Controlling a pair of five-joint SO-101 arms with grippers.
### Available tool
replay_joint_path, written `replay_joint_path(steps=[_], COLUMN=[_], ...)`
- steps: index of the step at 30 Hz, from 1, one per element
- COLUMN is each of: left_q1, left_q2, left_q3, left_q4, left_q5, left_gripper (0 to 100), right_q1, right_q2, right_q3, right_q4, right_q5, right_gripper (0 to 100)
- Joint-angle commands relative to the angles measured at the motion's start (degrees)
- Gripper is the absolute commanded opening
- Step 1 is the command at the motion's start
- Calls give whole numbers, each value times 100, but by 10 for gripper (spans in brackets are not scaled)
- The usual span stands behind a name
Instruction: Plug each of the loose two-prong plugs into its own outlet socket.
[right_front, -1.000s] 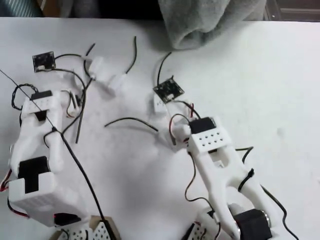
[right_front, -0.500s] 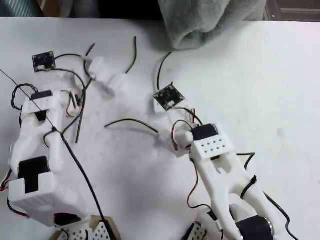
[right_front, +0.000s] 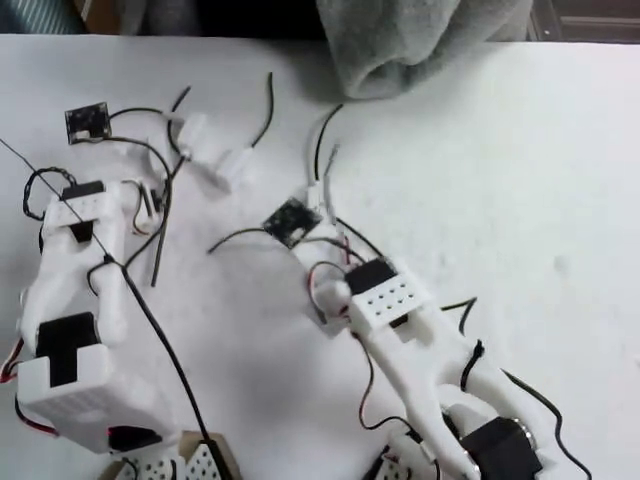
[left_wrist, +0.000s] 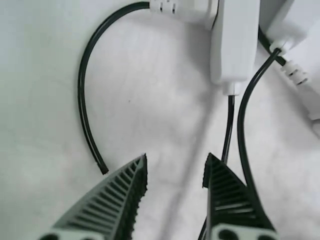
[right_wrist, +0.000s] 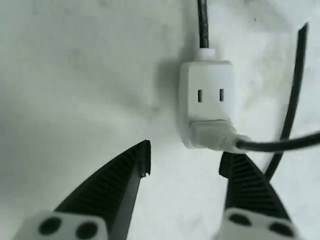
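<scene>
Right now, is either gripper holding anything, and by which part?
Nothing is held: the left gripper and the right gripper both stand open and empty.

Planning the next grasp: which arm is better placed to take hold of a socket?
Right. Its open claw sits just short of the white socket, a corded plug at its end. The left claw, also open, has black cords and white pieces nearby.

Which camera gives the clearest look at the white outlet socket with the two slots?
The right wrist view: the socket lies ahead of the open right tool, both slots facing the camera. The high view has small white blocks among cords, slots too small to tell. The left wrist view has white pieces, no slots visible.
</scene>
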Motion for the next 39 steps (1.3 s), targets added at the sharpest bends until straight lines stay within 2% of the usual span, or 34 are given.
replay_joint_path(steps=[1,6,11,17,21,25,29,34,39], left_q1=[84,84,84,84,84,84,84,84,75], left_q2=[-171,-171,-171,-171,-171,-171,-171,-171,-171], left_q3=[-26,-26,-26,-26,-26,-26,-26,-18,-18], left_q4=[-79,-70,-70,-70,-70,-79,-79,-70,-70], left_q5=[-44,-44,-44,-44,-44,-44,-44,-44,-44], left_gripper=[192,192,192,192,192,192,192,192,192], right_q1=[22,224,233,207,198,233,189,136,295], right_q2=[-31,180,1209,1780,1807,1490,462,-145,1015], right_q3=[-141,-149,-316,-932,-967,-1363,-2013,-2444,-2637], right_q4=[-330,-514,-857,-453,-462,356,1429,1587,1253], right_q5=[53,70,141,299,334,343,360,1064,2163], right_gripper=[229,231,231,227,174,170,171,250,231])
